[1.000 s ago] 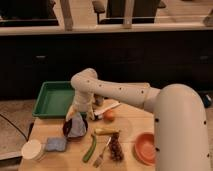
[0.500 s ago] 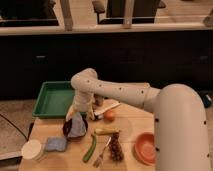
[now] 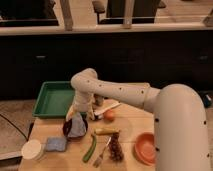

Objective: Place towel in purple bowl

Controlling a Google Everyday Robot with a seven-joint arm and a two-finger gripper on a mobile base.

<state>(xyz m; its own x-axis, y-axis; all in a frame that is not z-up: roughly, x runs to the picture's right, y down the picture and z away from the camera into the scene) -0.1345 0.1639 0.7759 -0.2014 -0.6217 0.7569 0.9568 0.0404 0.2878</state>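
The task looks close to finished, though not clearly closed out; the towel (image 3: 77, 130), a pale grey-blue cloth, lies heaped inside the purple bowl (image 3: 65, 127) at the left-middle of the wooden table (image 3: 131, 126), its upper end rising toward the gripper (image 3: 79, 115), which hangs directly over the bowl at the end of the white arm (image 3: 120, 94); whether the gripper is spread, pressed together or pinching the cloth I cannot tell, since the wrist and the towel run together there. What is left, by my judgement, is a clean release (if the cloth is in fact held) and a lift away, with care that no corner of the towel drags back out over the rim.

Around the bowl: the green tray (image 3: 51, 98) sits just behind it; a blue sponge (image 3: 56, 144) and a white round lid or cup (image 3: 32, 149) lie to the front left; a green pepper-like vegetable (image 3: 90, 148), a fork (image 3: 102, 152) and a dark bunch of grapes (image 3: 116, 147) lie to the front right; an orange fruit (image 3: 109, 115) and an orange bowl (image 3: 145, 148) stand further right, well apart from the work.

Against the earlier frames almost nothing differs; the arm keeps the same bent pose over the bowl, the towel shows in the same place, and no other object has shifted.
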